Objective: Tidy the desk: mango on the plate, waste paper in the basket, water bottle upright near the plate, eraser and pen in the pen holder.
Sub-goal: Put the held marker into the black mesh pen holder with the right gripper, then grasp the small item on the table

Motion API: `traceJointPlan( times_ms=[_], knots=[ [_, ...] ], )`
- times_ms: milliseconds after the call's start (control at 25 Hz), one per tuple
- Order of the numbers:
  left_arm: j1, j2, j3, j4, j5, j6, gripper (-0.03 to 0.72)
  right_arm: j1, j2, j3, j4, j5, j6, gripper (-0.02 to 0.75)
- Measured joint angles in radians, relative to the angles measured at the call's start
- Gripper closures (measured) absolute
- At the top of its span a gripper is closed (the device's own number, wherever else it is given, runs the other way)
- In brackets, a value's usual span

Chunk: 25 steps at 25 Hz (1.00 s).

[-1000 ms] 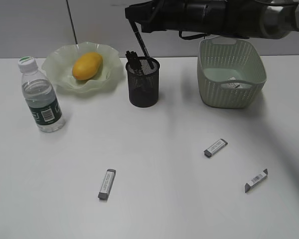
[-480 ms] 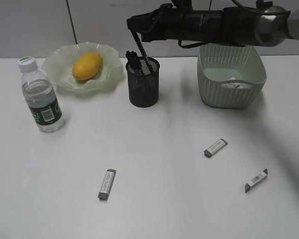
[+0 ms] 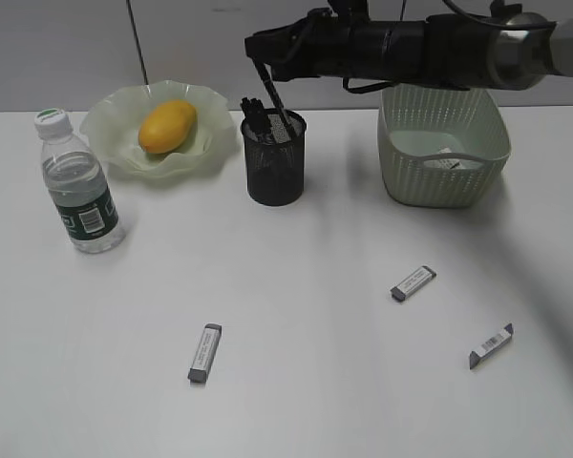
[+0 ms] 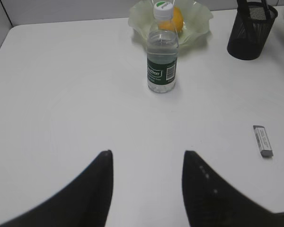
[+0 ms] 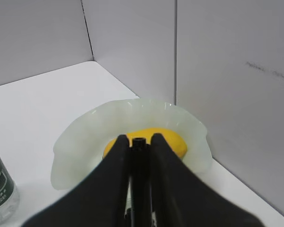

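**Ana:** Pen first: where is it and who has it?

**Ben:** It's pinched in the right gripper, which reaches in from the right side of the exterior view. The right wrist view shows both fingers pressed against the black barrel with its top end poking up between them. The pen hangs at a slant, lower end already inside the mouth of the pen holder.

**Ana:** How will it handle?

**Ben:** Light, stiff and thin, I'd judge, with a smooth barrel that could swivel in the grip (it is tilted rather than plumb). Holding near the top end suits a drop into the cup; letting go should be enough, since the mesh wall will catch it.

**Ana:** And the holder?

**Ben:** Wire mesh, probably light, so a sideways knock from the pen might tip it. It stands between the plate and the basket, apart from both.

**Ana:** What about the rest?

**Ben:** The mango lies on the plate, and the water bottle stands upright just in front of the plate. Something white lies in the basket, likely the waste paper, though it's too small to be sure. Three erasers lie loose on the table; the nearest to the left arm is one eraser. They look small, flat and rubbery, best taken across the narrow sides.

**Ana:** The left gripper?

**Ben:** Fingers spread, holding nothing, above bare table.
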Motion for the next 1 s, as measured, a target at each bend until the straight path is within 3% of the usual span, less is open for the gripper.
traceJointPlan(
  times_ms=[160, 280, 760, 1000],
  knots=[
    [0.000, 0.000, 0.000, 0.000, 0.000, 0.000, 0.323, 0.000, 0.006, 0.000, 0.000, -0.001, 0.000, 0.454],
    [0.000, 0.000, 0.000, 0.000, 0.000, 0.000, 0.323, 0.000, 0.008, 0.000, 0.000, -0.001, 0.000, 0.379],
    [0.000, 0.000, 0.000, 0.000, 0.000, 0.000, 0.323, 0.000, -0.019, -0.001, -0.001, 0.034, 0.106, 0.355],
    [0.000, 0.000, 0.000, 0.000, 0.000, 0.000, 0.323, 0.000, -0.169, -0.001, -0.077, -0.080, 0.152, 0.354]
  ],
)
